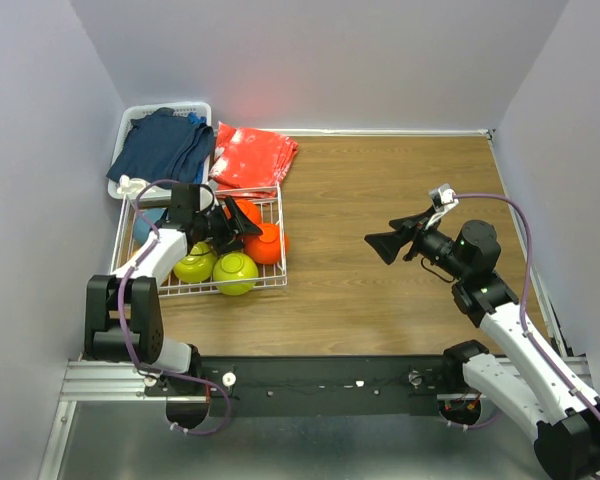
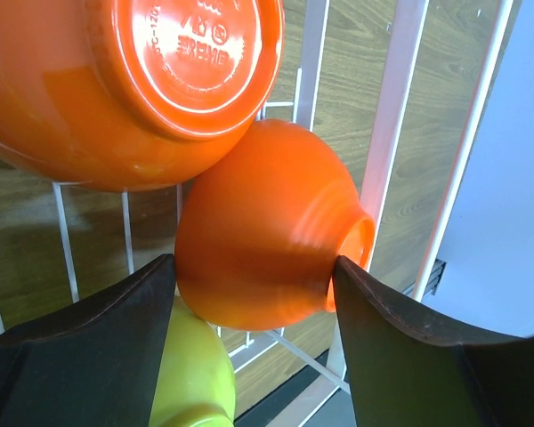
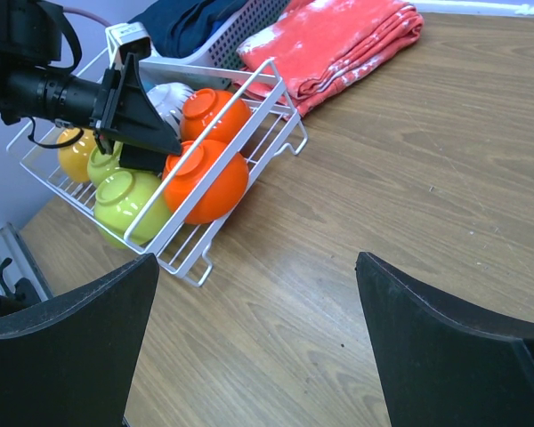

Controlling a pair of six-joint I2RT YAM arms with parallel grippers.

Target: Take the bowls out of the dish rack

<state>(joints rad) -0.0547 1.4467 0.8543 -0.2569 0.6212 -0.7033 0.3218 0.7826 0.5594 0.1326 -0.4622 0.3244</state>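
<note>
The white wire dish rack [image 1: 270, 282] stands at the table's left and holds several bowls. My left gripper [image 2: 254, 260] reaches into it, shut on a red-orange bowl [image 2: 267, 222] lying on its side, with one finger on each flank. A second red-orange bowl [image 2: 133, 80] shows its base just above it. A lime green bowl [image 2: 191, 374] lies under the left finger. From the right wrist I also see two lime green bowls [image 3: 129, 205], a yellow-orange one [image 3: 76, 153] and a white one [image 3: 171, 98]. My right gripper [image 1: 385, 245] hangs open over the bare wood.
A white plastic basket [image 1: 202, 108] of dark blue clothes stands behind the rack. A folded red cloth [image 1: 252, 155] lies beside it. Grey walls close in the table on the left, back and right.
</note>
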